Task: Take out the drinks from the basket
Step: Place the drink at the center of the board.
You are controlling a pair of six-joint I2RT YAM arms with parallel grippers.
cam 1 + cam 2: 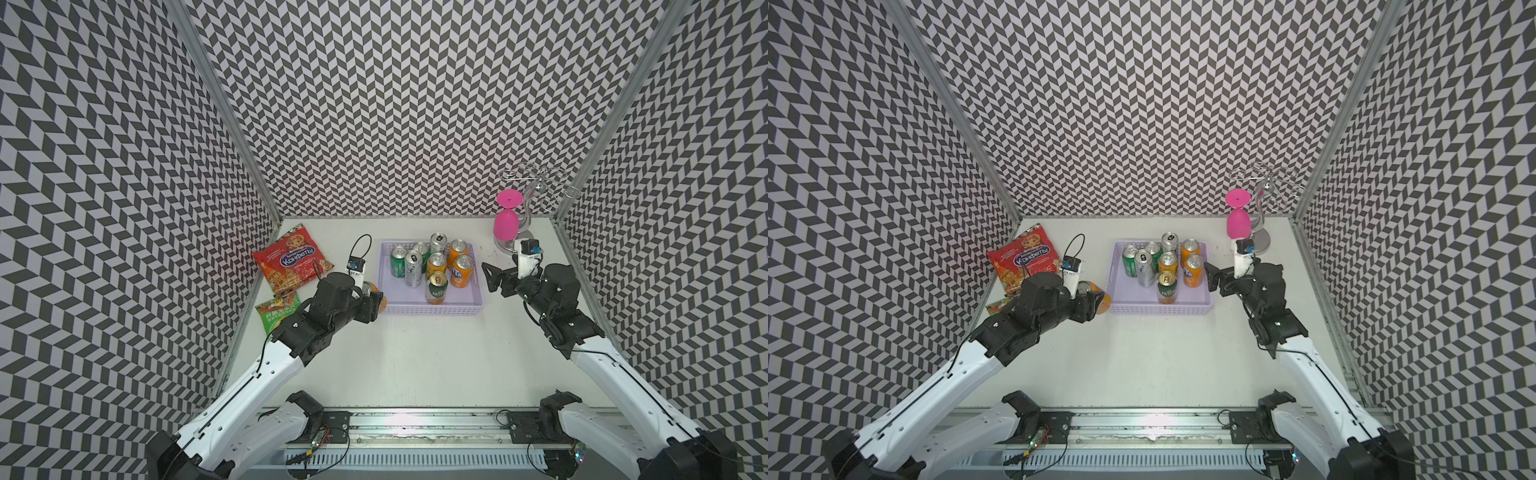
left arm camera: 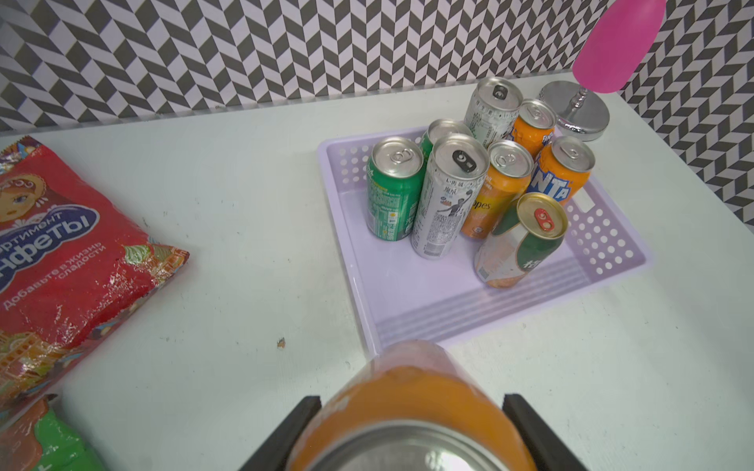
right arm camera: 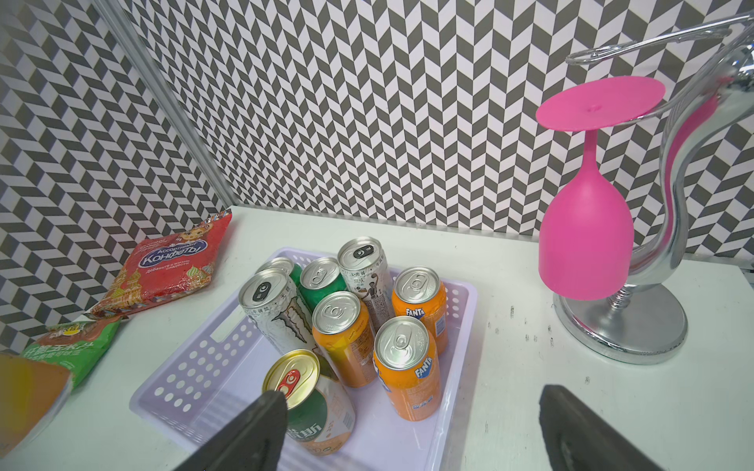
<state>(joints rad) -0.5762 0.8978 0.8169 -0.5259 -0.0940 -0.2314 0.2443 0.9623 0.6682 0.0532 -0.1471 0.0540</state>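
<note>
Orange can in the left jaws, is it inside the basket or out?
Out. The left jaws grip the orange can beside the basket's near corner, outside its wall, as both top views show.

Eight cans (image 1: 436, 266) are standing upright, clustered in the far half of the lavender basket (image 1: 432, 309), with the green-and-gold can (image 1: 436, 289) nearest. A ninth, an orange can (image 2: 408, 391), is being held tilted just outside the basket's near-left corner.

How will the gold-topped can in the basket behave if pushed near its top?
The gold-topped can is tall and narrow, so it probably tips. Once down, its round body likely rolls until the basket wall stops it.
</note>
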